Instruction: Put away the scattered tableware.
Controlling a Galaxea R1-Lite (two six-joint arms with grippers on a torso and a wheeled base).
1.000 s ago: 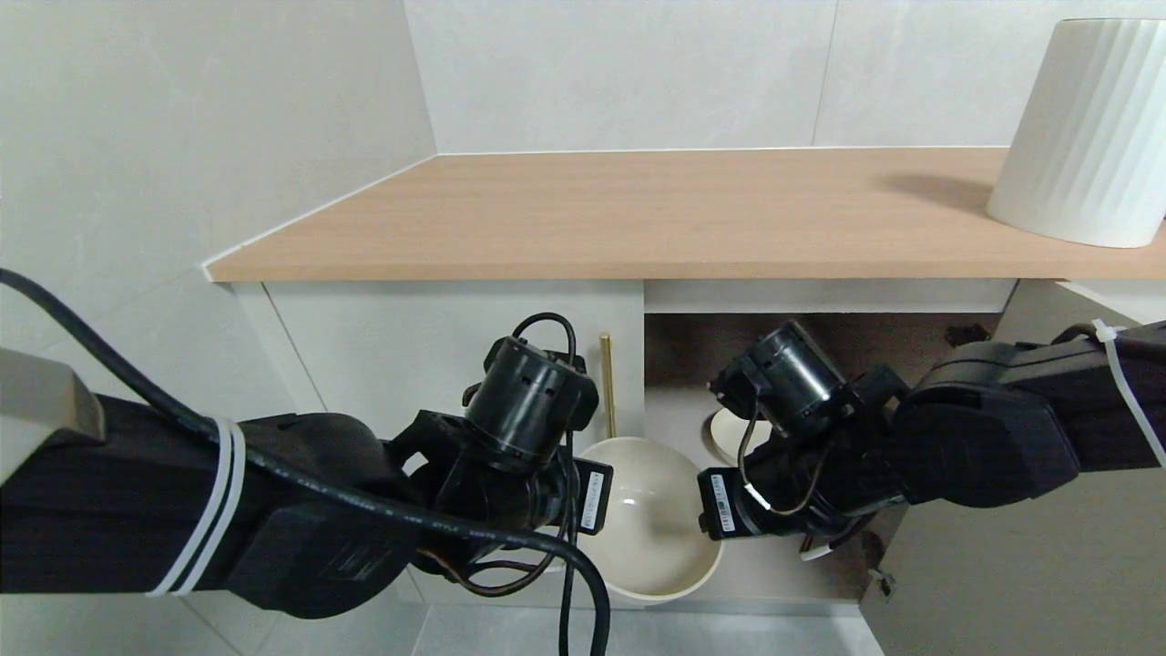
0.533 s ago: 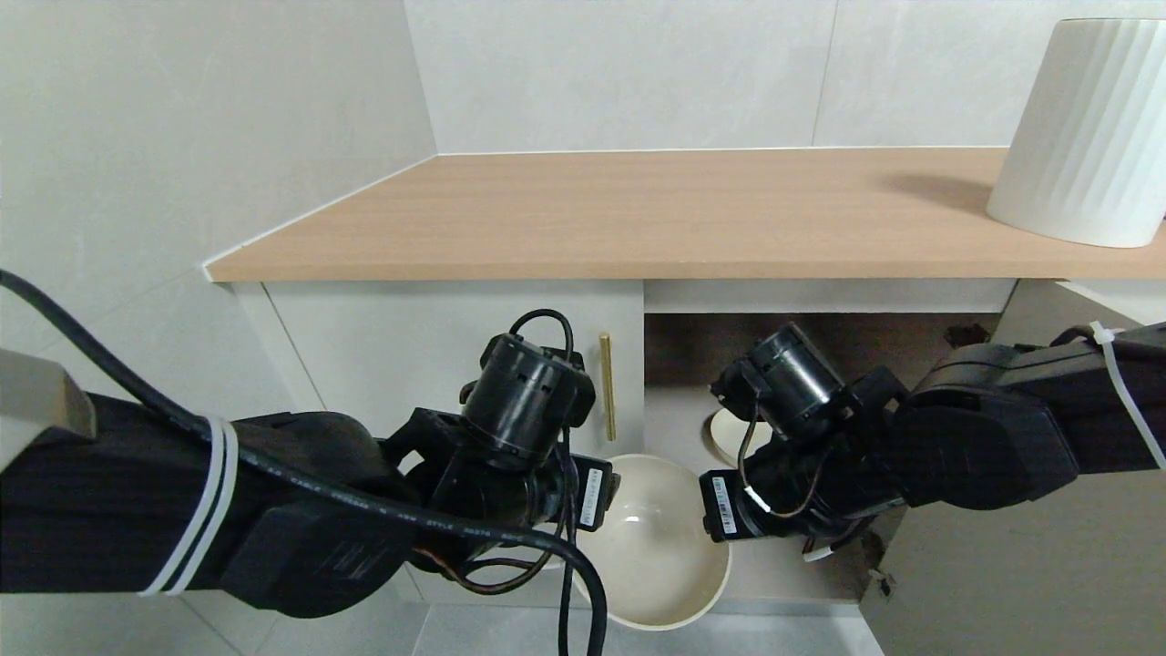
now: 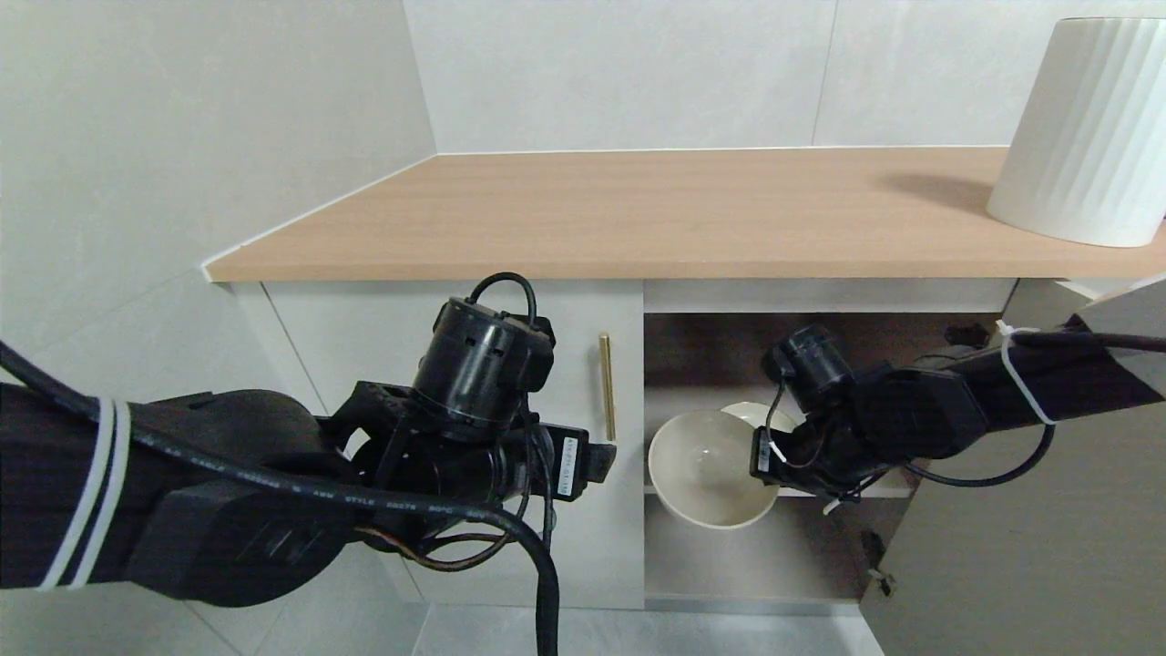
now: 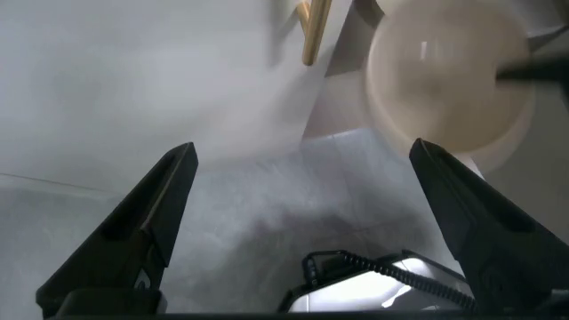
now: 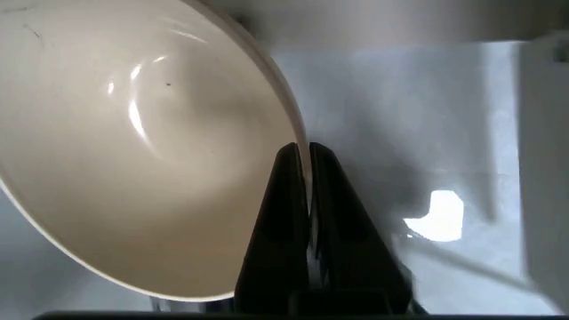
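A white ribbed vessel (image 3: 1084, 128) stands at the counter's (image 3: 638, 210) right edge. A brass handle (image 3: 605, 387) marks the shut door (image 3: 401, 337) beside the open cupboard (image 3: 756, 556), where a plate (image 3: 761, 415) lies on the shelf (image 3: 888, 492). My right gripper (image 5: 308, 156), stretched into the opening, pinches the rim of the tilted bowl (image 3: 709, 469) at the shelf's front edge. My left gripper (image 4: 302, 151) hangs before the shut door, jaws wide.

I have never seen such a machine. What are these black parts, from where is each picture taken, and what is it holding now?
This is a robot with two black arms. The wide picture comes from a camera on its head, looking down at a wooden counter and an open cabinet below it. The two others come from cameras on the wrists. The right gripper has its fingers shut on the rim of a cream bowl, tilted before the cabinet. The left gripper is open and empty. A white ribbed container stands on the counter.
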